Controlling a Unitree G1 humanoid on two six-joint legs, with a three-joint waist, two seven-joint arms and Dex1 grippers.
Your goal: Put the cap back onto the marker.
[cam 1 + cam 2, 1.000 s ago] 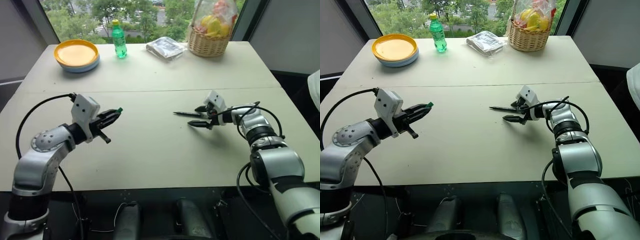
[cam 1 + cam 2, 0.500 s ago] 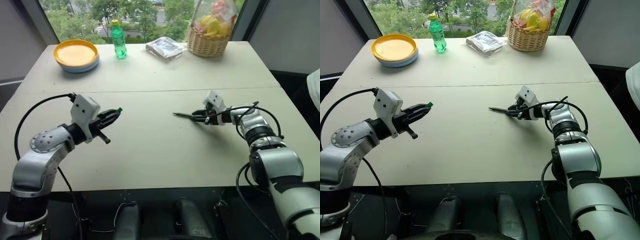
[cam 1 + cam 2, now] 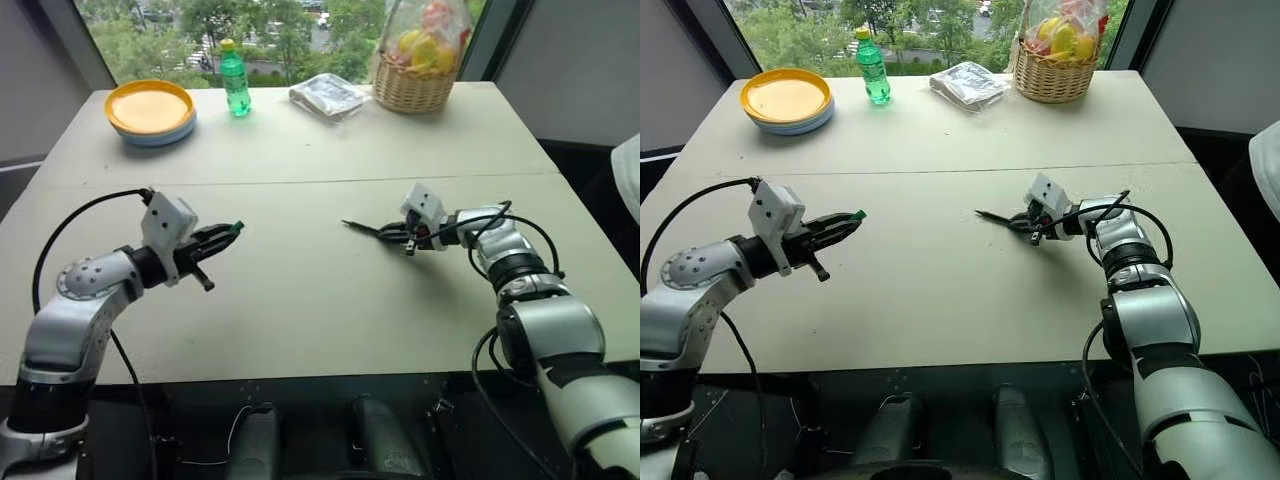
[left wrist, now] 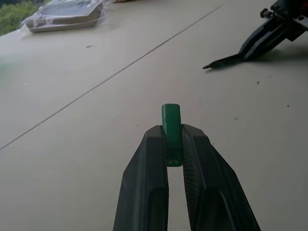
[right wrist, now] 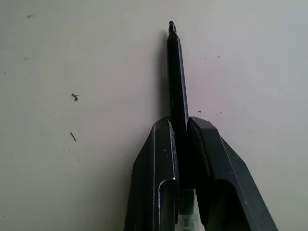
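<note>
The left end effector (image 3: pixel 232 230) is closed on the cap (image 4: pixel 171 126), which protrudes from between its fingertips and is held above the bench (image 3: pixel 300 300). The right end effector (image 3: pixel 392 236) is closed on the marker (image 5: pixel 177 77), gripping it near the rear of the barrel. The marker lies low over the bench, well apart from the cap, with its tip pointing toward the cap side. Whether the marker rests on the bench or is just clear of it cannot be determined. The step in hand appears to be the pickup of the marker, with both parts now gripped. The next move calls for raising the marker, aligning its tip with the open end of the cap, and bringing the two together along one axis.
</note>
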